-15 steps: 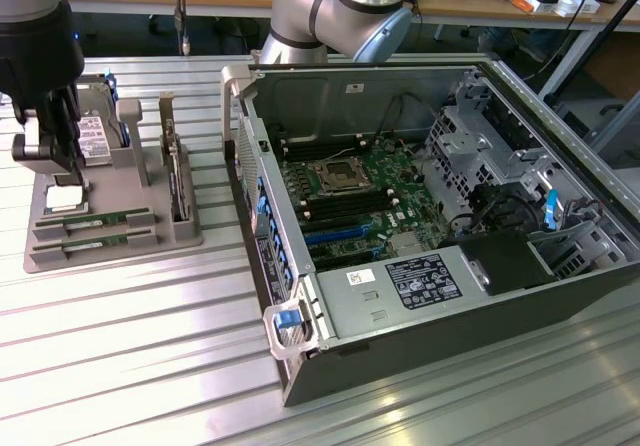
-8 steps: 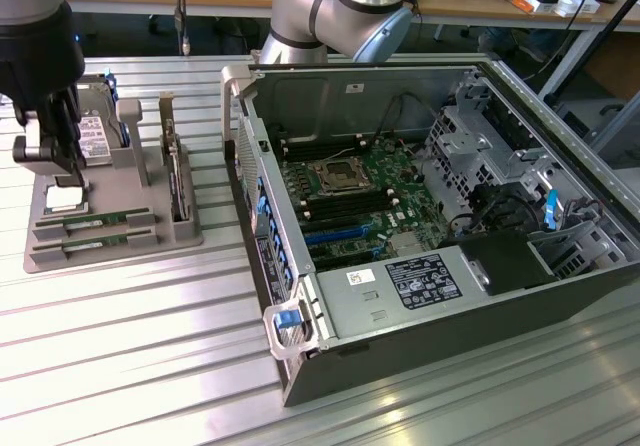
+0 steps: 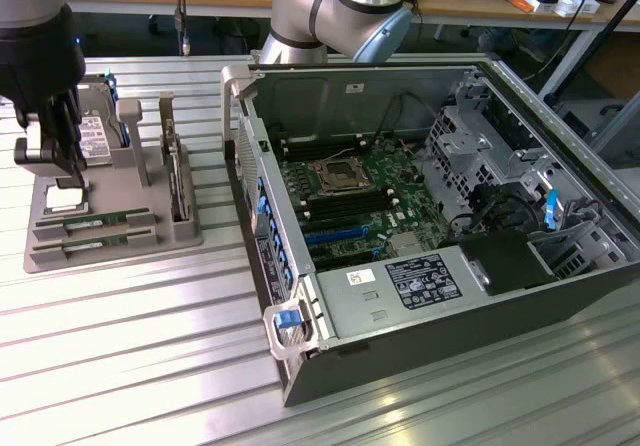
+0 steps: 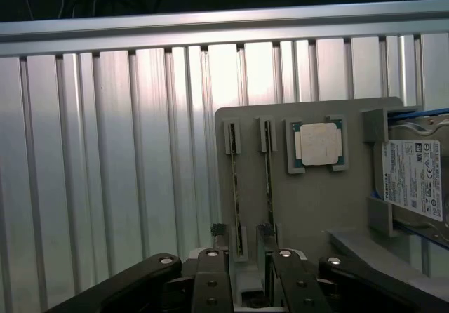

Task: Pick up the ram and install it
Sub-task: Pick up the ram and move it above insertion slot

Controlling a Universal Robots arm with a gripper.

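Note:
Two ram sticks (image 3: 95, 222) lie side by side in slots of a grey holder tray (image 3: 110, 256) at the exterior view's left. The wrist view sees them edge-on as thin strips, one ram stick (image 4: 236, 187) beside the other (image 4: 268, 187). My gripper (image 3: 62, 171) hangs over the tray, well above the sticks and a little way from the square silver processor chip. In the wrist view the gripper (image 4: 252, 288) is open, its dark fingers (image 4: 212, 285) apart over the sticks' near ends, gripping nothing. The open computer case (image 3: 430, 216) shows the motherboard's long black memory slots (image 3: 345, 206).
A hard drive (image 3: 95, 134) and an upright green card with a metal bracket (image 3: 178, 181) also stand in the tray. The case wall (image 3: 250, 196) rises between tray and motherboard. Cables and a drive cage (image 3: 480, 156) fill the case's far side. Ribbed metal tabletop (image 3: 130, 356) surrounds everything.

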